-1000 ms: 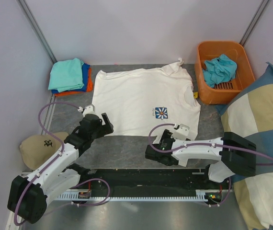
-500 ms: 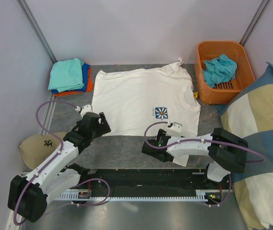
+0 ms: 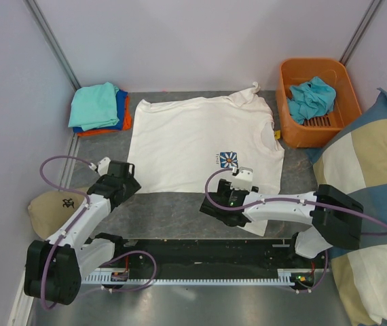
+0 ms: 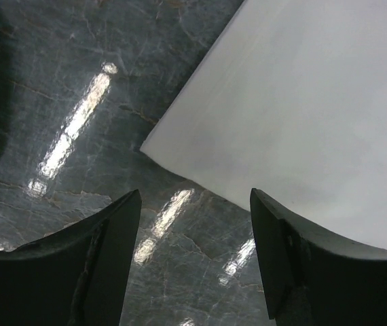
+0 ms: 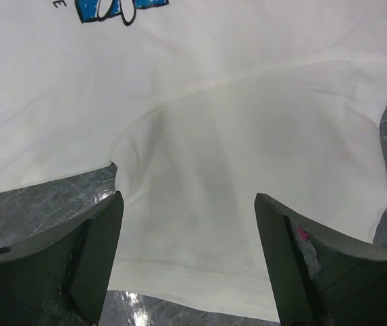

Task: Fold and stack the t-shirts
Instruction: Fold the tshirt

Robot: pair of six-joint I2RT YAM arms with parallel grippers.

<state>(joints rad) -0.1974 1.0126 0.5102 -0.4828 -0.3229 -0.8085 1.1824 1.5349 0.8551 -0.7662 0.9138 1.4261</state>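
Observation:
A large white t-shirt [image 3: 193,139] with a blue-orange flower print lies spread flat on the dark table. My left gripper [image 3: 124,180] is open and empty, low over the table just off the shirt's near-left corner [image 4: 295,115]. In the left wrist view the gripper [image 4: 195,261] has bare table between its jaws. My right gripper [image 3: 225,198] is open, and the shirt's near sleeve [image 5: 248,204] lies between its jaws [image 5: 188,265]. Folded teal, blue and orange t-shirts [image 3: 97,106] are stacked at the far left. A crumpled teal t-shirt [image 3: 311,97] lies in the basket.
An orange basket [image 3: 314,62] stands at the far right. A tan cap [image 3: 52,206] lies at the near left beside the left arm. A big blue-and-cream checked cushion [image 3: 373,197] fills the right side. Walls close in the back and left.
My left gripper has drawn back off the shirt's near edge and moved left to its corner. My right gripper has moved forward over the near sleeve.

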